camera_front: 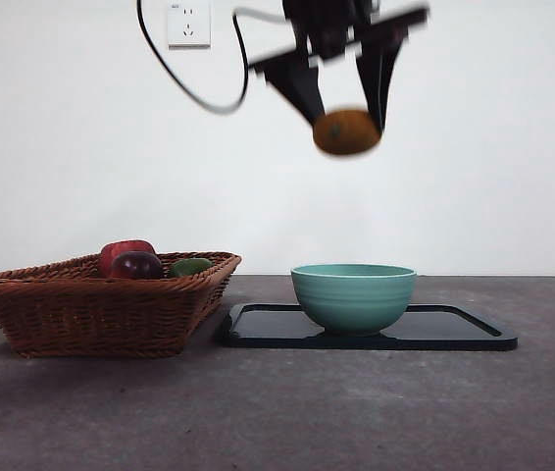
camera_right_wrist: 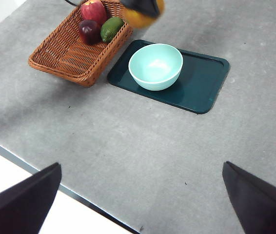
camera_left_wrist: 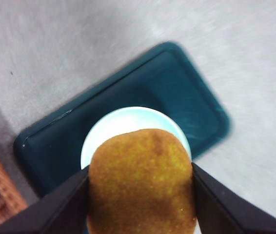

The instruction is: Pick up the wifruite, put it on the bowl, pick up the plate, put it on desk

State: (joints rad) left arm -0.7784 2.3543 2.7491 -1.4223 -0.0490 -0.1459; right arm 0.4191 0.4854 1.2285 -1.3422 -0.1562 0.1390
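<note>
The brownish-orange wifruite (camera_front: 347, 131) hangs high above the teal bowl (camera_front: 353, 295), held between the jaws of my left gripper (camera_front: 348, 116). In the left wrist view the wifruite (camera_left_wrist: 142, 182) fills the space between the black jaws, with the bowl (camera_left_wrist: 128, 120) directly beneath it. The bowl sits on a dark rectangular plate (camera_front: 454, 329) lying on the desk (camera_front: 277, 412). From the right wrist view I see the bowl (camera_right_wrist: 155, 66), the plate (camera_right_wrist: 201, 83) and the wifruite (camera_right_wrist: 138, 18) with the left gripper over them. My right gripper (camera_right_wrist: 143, 195) is open, far back over the desk's near edge.
A brown wicker basket (camera_front: 101, 299) stands left of the plate, holding a red fruit (camera_front: 124, 252), a dark purple fruit (camera_front: 137, 265) and a green fruit (camera_front: 191, 266). A black cable (camera_front: 184, 83) hangs near the wall socket (camera_front: 188, 24).
</note>
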